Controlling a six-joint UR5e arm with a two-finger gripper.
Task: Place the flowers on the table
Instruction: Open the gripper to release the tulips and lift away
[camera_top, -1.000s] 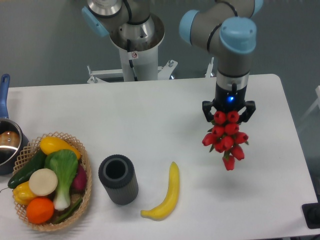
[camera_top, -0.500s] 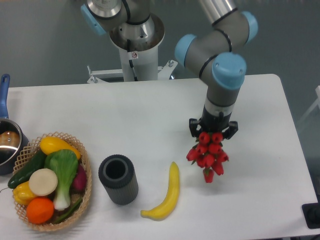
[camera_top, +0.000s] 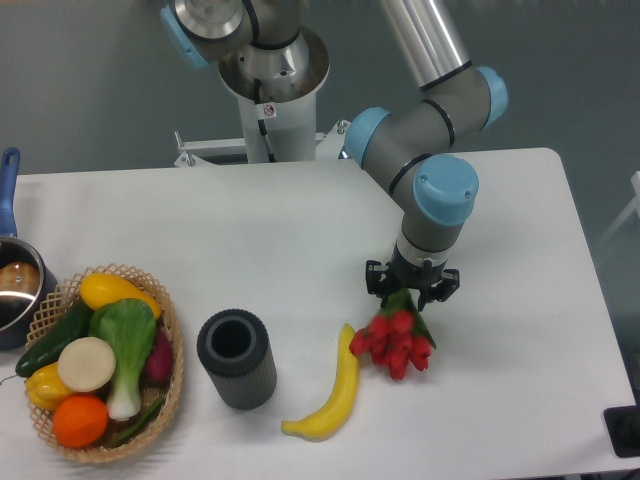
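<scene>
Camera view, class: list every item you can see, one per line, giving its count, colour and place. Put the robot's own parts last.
flowers: one bunch, red buds with green leaves, right of centre, held at the stem end by the hand, beside the banana's top end
banana: one, yellow, front centre of the table
cylinder: one, dark grey, hollow, upright, left of the banana
basket: one, tan wicker, front left, filled with mixed vegetables and fruit
pot: one, metal with blue handle, left edge, partly cut off
table: one, white
arm: one, grey with light blue caps, reaching down from the top
hand: one, black, shut on the flower stems
</scene>
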